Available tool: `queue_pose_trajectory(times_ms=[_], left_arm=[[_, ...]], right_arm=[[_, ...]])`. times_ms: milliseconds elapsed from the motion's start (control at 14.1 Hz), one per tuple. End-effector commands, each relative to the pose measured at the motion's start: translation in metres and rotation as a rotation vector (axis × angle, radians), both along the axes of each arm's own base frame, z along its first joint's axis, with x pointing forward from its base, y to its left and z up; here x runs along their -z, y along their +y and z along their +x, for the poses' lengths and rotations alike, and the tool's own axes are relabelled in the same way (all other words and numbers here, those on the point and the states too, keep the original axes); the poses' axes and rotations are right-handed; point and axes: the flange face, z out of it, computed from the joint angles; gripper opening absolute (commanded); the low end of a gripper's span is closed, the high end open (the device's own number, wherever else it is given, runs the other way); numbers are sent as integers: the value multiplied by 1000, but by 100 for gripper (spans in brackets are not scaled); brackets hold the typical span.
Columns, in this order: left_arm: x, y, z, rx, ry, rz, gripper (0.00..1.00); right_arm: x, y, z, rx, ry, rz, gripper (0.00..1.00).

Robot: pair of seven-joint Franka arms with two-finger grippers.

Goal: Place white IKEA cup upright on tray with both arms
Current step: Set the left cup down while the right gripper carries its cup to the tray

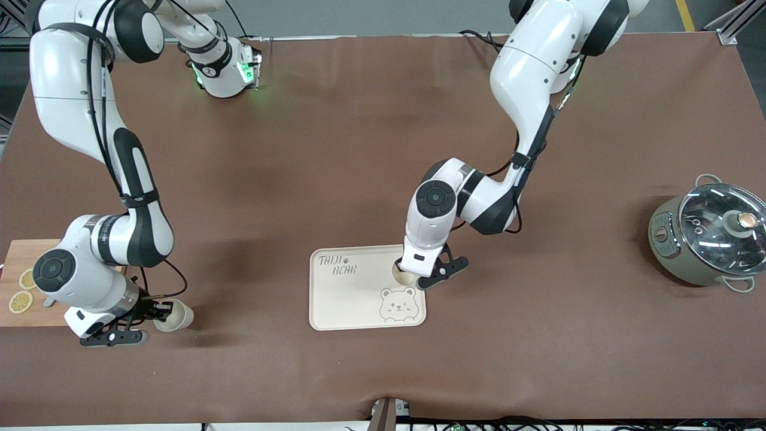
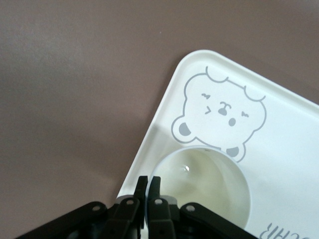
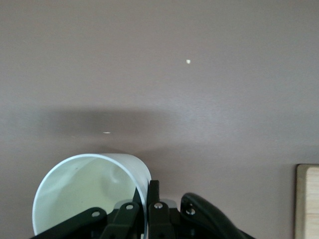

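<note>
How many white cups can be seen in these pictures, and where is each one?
2. One cup stands on the tray, its rim pinched by the left gripper. The other cup is over the brown table beside the cutting board, pinched by the right gripper.

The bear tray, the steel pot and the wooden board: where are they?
bear tray [image 1: 347,299], front view, bare middle of its floor
steel pot [image 1: 670,251], front view, its side wall
wooden board [image 1: 24,314], front view, bare corner
</note>
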Motion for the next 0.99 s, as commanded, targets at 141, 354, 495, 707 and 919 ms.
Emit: queue_pose_trajectory(times_ms=[141, 354, 495, 707, 919], left_arm=[[0, -3, 3, -10, -12, 5, 28], [-5, -1, 5, -8, -17, 4, 75], [-13, -1, 6, -3, -30, 4, 100], [-37, 6, 12, -13, -53, -6, 100], [-69, 28, 26, -33, -79, -17, 100]], right_arm=[[-25, 65, -2, 110, 29, 31, 0], [-32, 106, -8, 207, 73, 50, 0], [-34, 136, -12, 264, 87, 101, 0], [-35, 183, -22, 378, 111, 155, 0], [-32, 241, -37, 472, 125, 167, 0]])
